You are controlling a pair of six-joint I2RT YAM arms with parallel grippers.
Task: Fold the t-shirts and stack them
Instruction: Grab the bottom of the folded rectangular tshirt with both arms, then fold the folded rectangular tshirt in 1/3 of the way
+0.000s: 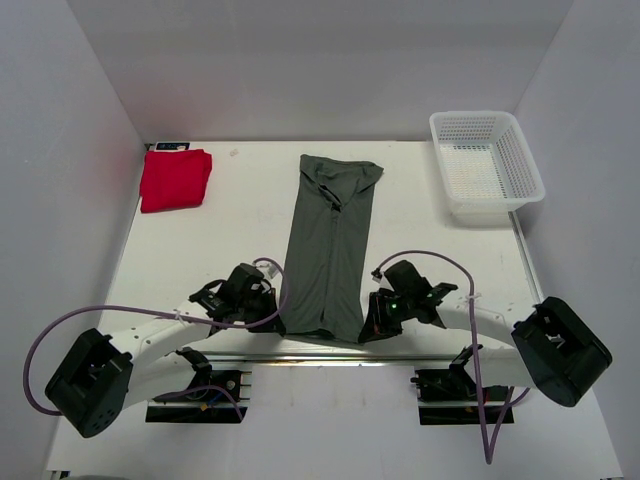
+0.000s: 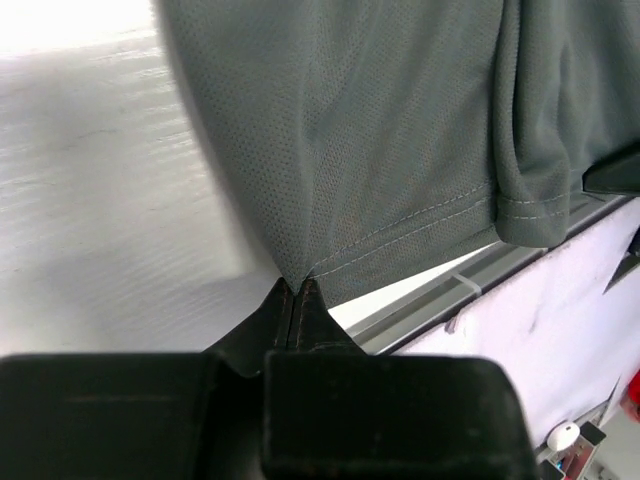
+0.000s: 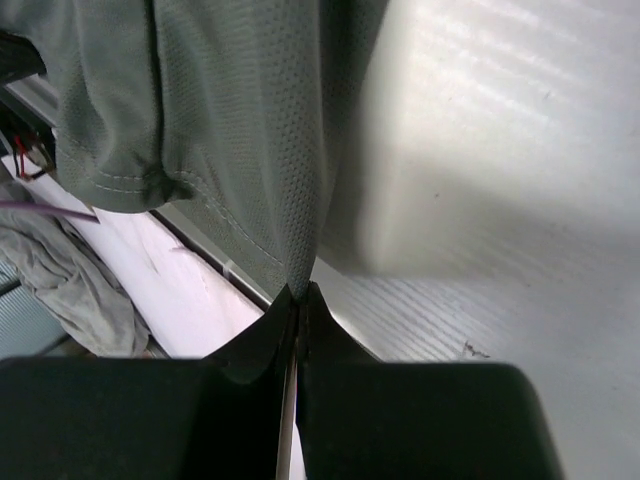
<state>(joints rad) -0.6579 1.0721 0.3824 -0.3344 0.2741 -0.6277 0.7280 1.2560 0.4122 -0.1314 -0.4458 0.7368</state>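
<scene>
Grey-green shirt (image 1: 330,250), long strip | likely soft, light, limp | my left claw (image 2: 297,290) and right claw (image 3: 300,292) each pinch a near hem corner | best hold: those corners

Two grippers: left gripper (image 1: 277,325), right gripper (image 1: 365,332). Two shirts: grey shirt (image 1: 330,250) between them, red shirt (image 1: 175,180) well beyond the left one. One basket (image 1: 478,115) beyond the right one.

We see a white plastic mesh basket (image 1: 487,160), rectangular and upright, at the far right corner of the flat white tabletop (image 1: 240,220). A small dark flat object (image 1: 170,146) lies at the tabletop's far left corner. Plain white walls (image 1: 300,60) enclose the tabletop.
</scene>
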